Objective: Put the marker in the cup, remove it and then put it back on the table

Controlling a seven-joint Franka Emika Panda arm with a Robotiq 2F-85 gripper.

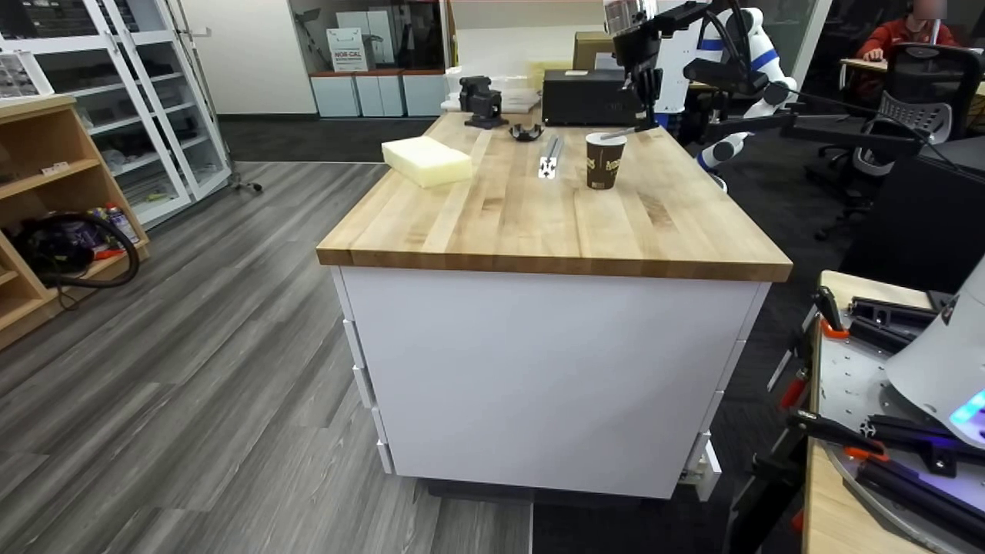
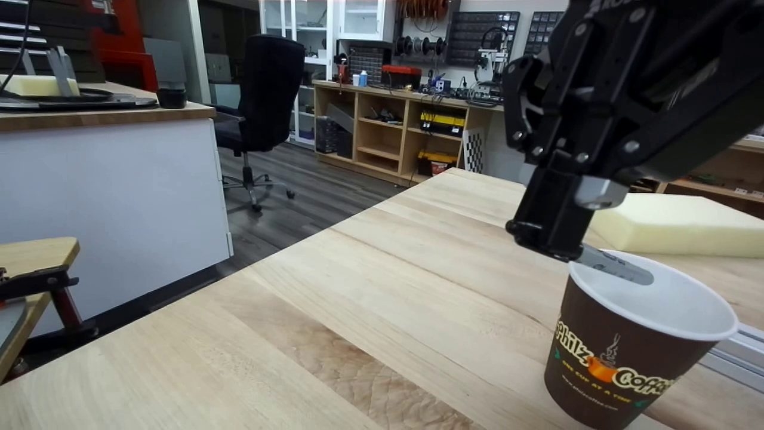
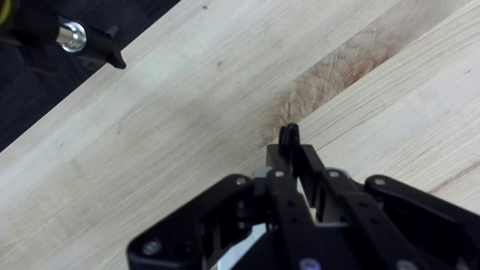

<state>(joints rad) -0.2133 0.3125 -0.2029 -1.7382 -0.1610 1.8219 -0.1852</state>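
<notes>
The brown paper cup (image 1: pixel 604 163) stands upright on the wooden table (image 1: pixel 531 231); it also shows large in an exterior view (image 2: pixel 609 358). My gripper (image 2: pixel 546 239) is shut on the marker (image 2: pixel 618 267), just beside and above the cup's rim. The marker's grey end points out of the fingers, tilted slightly down, and overlaps the cup's opening. I cannot tell whether its tip is below the rim. In the wrist view, the marker's black end (image 3: pixel 290 135) sticks out between the fingertips (image 3: pixel 292 155). The cup cannot be made out clearly there.
A pale yellow foam block (image 1: pixel 427 160) lies on the table. A metal rail (image 1: pixel 549 158) lies close to the cup. A small black bracket (image 1: pixel 526 132), a black vise (image 1: pixel 481 101) and a black box (image 1: pixel 589 98) stand farther back. The table edge (image 3: pixel 123 50) runs past a black fixture (image 3: pixel 93 43).
</notes>
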